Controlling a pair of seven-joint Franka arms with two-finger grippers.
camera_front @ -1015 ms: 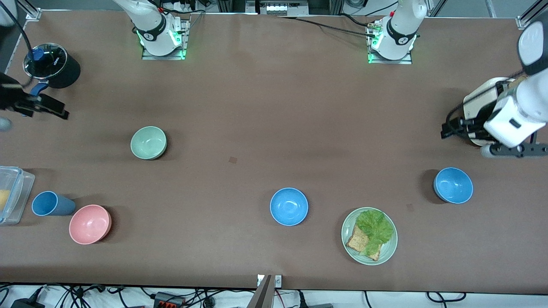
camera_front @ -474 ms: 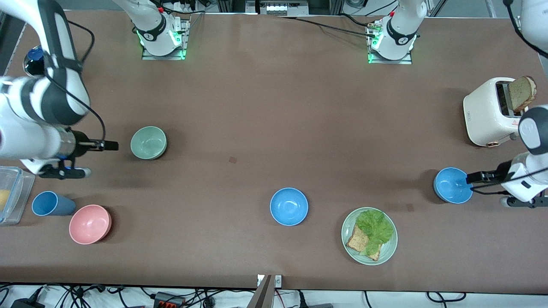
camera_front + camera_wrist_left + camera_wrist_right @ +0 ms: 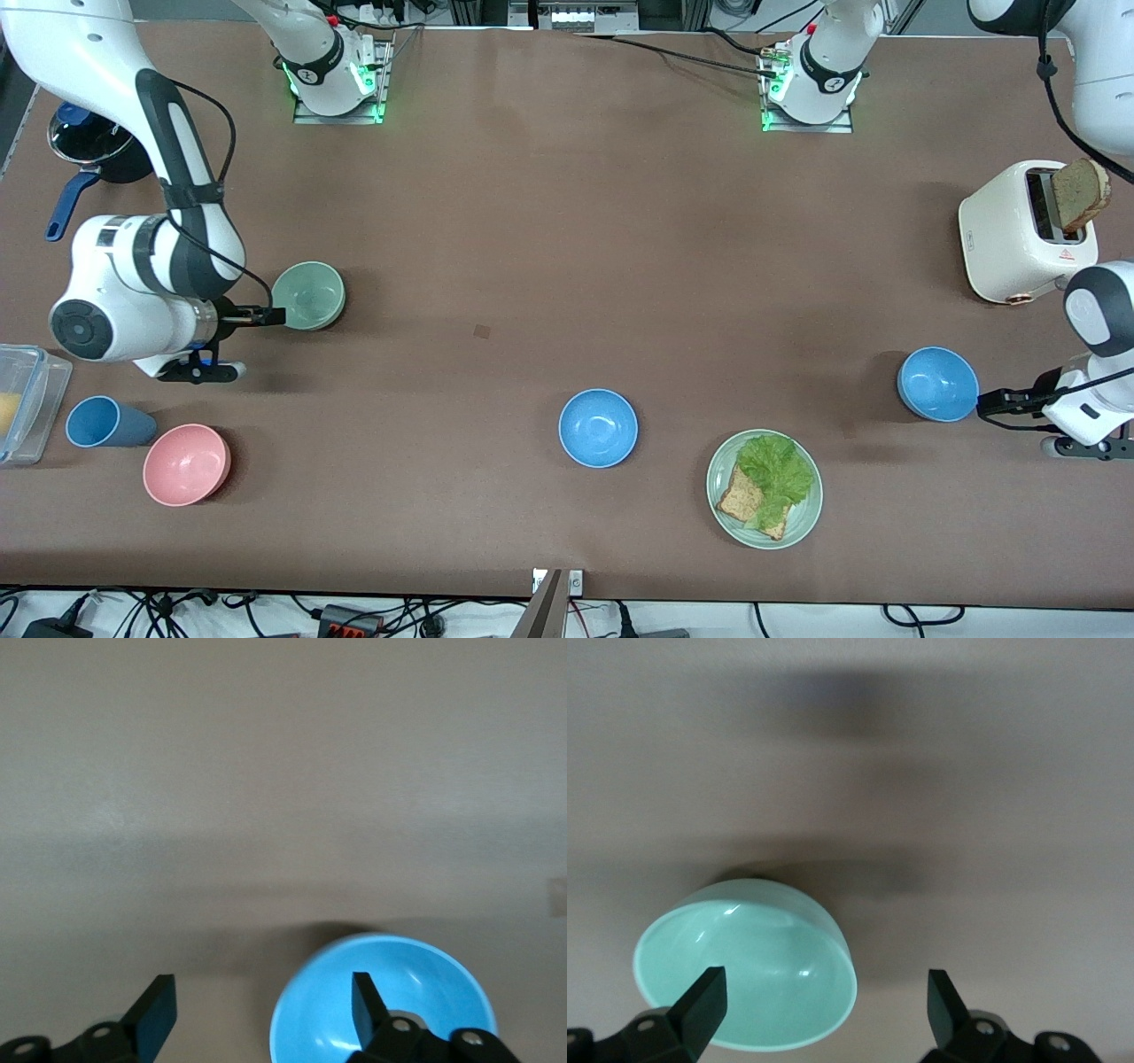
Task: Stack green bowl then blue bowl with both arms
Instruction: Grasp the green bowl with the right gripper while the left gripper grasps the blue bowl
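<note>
- Looking down from the front: the right gripper (image 3: 270,315) sits at the rim of the green bowl (image 3: 308,296), on the side toward the right arm's end of the table; how its fingers stand I cannot tell from here.
- The left gripper (image 3: 985,405) is just beside a blue bowl (image 3: 938,384), at the left arm's end of the table.
- A second blue bowl (image 3: 598,428) sits mid-table, nearer the camera than the green one and well apart from it. Beside it is a green plate (image 3: 802,518) carrying lettuce (image 3: 775,474) and bread (image 3: 740,501).
- A white toaster (image 3: 1014,235) with a slice (image 3: 1079,193) sticking up stands farther from the camera than the left gripper; it has small markings too tiny to read.
- Near the right arm's end: a pink bowl (image 3: 187,464), a blue cup (image 3: 104,422), a clear box (image 3: 27,403) and a dark pot (image 3: 89,146).
- Left wrist view: the fingers (image 3: 158,1008) are wide apart, one over the blue bowl (image 3: 399,988), the other over bare table (image 3: 266,771).
- Right wrist view: the fingers (image 3: 702,1003) are spread, one over the green bowl (image 3: 757,974), the other over the tabletop; the bowl is not held.
</note>
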